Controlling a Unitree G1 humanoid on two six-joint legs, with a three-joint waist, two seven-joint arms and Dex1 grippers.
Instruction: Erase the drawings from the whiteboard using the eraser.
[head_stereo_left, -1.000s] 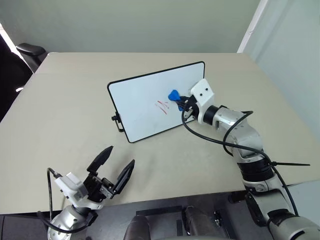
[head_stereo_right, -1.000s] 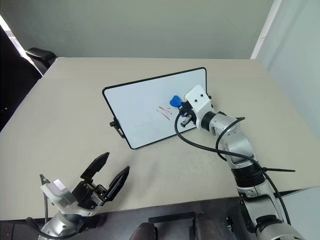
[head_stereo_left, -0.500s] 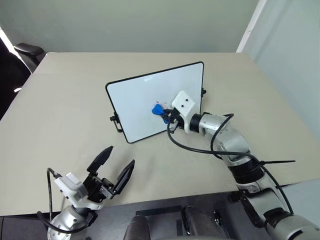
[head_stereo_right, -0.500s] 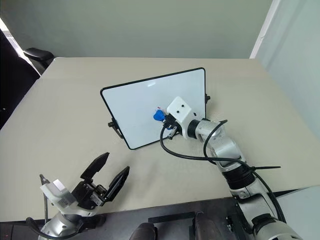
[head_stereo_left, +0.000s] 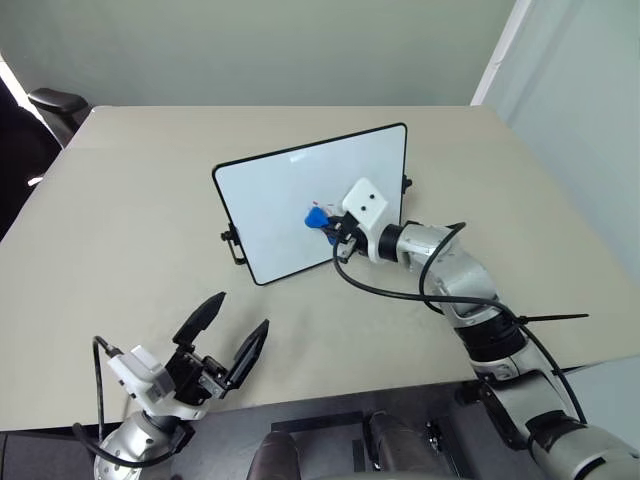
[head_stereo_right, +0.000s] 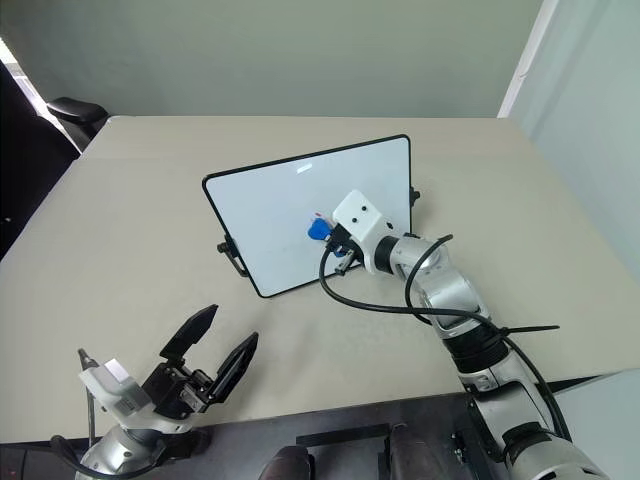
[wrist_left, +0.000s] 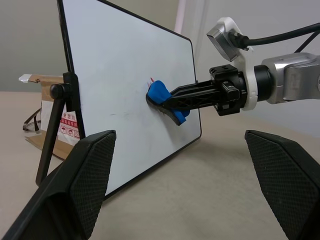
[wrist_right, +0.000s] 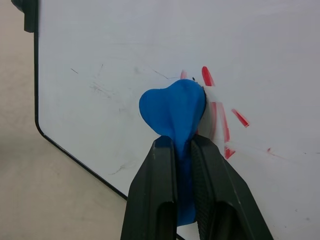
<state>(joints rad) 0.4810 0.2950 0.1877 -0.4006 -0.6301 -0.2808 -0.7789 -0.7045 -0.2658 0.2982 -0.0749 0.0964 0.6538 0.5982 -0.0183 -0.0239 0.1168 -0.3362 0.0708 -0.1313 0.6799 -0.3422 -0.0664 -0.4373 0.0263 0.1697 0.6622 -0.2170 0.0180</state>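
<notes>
The whiteboard (head_stereo_left: 265, 200) stands tilted on the beige table, its black frame and a side knob (wrist_left: 56, 91) in view. My right gripper (head_stereo_left: 324, 222) is shut on the blue eraser (wrist_right: 174, 107), which presses flat against the board's face. Red drawings (wrist_right: 221, 121) show as short smeared strokes right beside and partly under the eraser. My left gripper (head_stereo_left: 240, 312) hovers open near the table's front edge, well short of the board, with nothing between its fingers (wrist_left: 75, 185).
A black office chair (head_stereo_left: 55, 100) sits past the table's far left corner. Behind the board lie a flat cardboard box (wrist_left: 37, 82) and a pair of glasses (wrist_left: 31, 124). The right arm's black cable (head_stereo_left: 385, 295) loops over the table (head_stereo_left: 130, 200).
My right gripper swept the eraser leftward and slightly down across the board onto the red marks, and is still moving. The left gripper stayed put.
</notes>
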